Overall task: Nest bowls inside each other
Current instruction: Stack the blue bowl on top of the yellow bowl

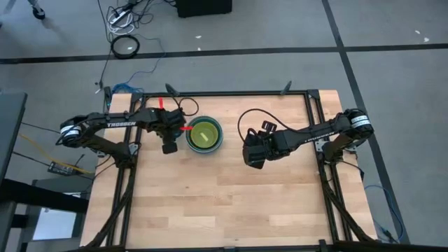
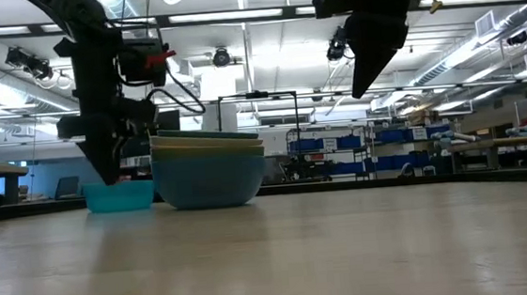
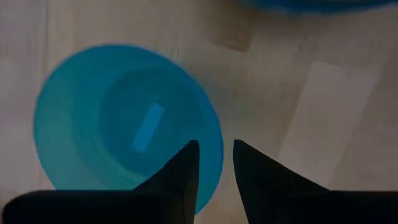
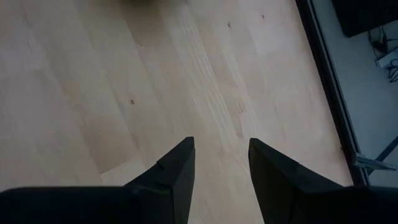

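Note:
A small cyan bowl (image 3: 118, 118) stands on its base on the table, just left of a stack of nested bowls (image 1: 204, 134). The stack's outer bowl is blue (image 2: 210, 180), with yellow and green rims showing inside it. My left gripper (image 3: 216, 144) points down over the cyan bowl (image 2: 121, 194), open. One finger is over the bowl's inside and the other is outside its rim on the stack's side; no touch shows. In the high view the gripper (image 1: 169, 143) hides this bowl. My right gripper (image 1: 253, 158) hangs open above bare wood (image 4: 221, 142), right of the stack.
A black metal frame (image 1: 311, 112) runs along the table's edges, and both arm bases stand on it. The wood in front of the stack and toward the near edge (image 1: 224, 203) is bare. The room's shelves show beyond the table in the low view.

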Available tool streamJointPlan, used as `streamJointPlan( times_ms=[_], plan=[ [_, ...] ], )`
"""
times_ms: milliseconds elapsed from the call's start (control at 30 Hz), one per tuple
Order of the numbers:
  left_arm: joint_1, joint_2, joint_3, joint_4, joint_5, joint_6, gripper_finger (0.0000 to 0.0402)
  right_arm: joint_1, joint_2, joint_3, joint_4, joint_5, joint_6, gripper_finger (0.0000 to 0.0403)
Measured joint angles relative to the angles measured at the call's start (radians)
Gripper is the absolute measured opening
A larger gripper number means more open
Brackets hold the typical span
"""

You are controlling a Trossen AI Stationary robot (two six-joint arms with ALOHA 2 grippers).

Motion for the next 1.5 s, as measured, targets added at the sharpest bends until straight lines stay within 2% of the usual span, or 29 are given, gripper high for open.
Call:
streamJointPlan(
  times_ms=[367, 433, 567, 767, 933, 1033, 1200, 1333, 1500],
  plan=[
    [0.02, 0.0, -0.038, 0.049, -0.019, -0.003, 0.0104, -0.001, 0.0, 0.0, 0.01, 0.0, -0.001, 0.0137],
    [0.033, 0.0, -0.046, 0.079, -0.017, 0.002, 0.0087, -0.001, 0.0, 0.0, 0.011, 0.0, -0.001, 0.0137],
    [0.065, -0.001, -0.088, 0.104, 0.021, 0.005, 0.0016, -0.001, 0.0, 0.0, 0.011, 0.0, -0.001, 0.0137],
    [0.062, -0.005, -0.05, 0.095, 0.024, -0.006, 0.0006, -0.001, 0.0, 0.0, 0.011, 0.0, -0.008, 0.0137],
    [0.011, -0.04, 0.087, -0.069, -0.091, -0.032, 0.0004, -0.001, 0.0, 0.0, 0.011, 0.0, -0.009, 0.0137],
    [-0.02, -0.077, 0.201, -0.118, -0.116, -0.079, 0.0003, -0.001, 0.0, 0.0, 0.011, 0.0, -0.009, 0.0137],
    [-0.143, -0.106, 0.34, -0.027, -0.097, -0.123, 0.0002, -0.002, 0.0, 0.0, 0.009, 0.001, 0.011, 0.0136],
    [-0.293, -0.067, 0.346, 0.098, -0.095, -0.132, 0.0002, -0.003, 0.0, 0.0, -0.035, 0.034, 0.057, 0.013],
    [-0.399, 0.02, 0.346, 0.121, -0.18, -0.243, 0.0002, -0.006, 0.0, 0.0, -0.095, 0.055, 0.108, 0.0124]
  ],
)
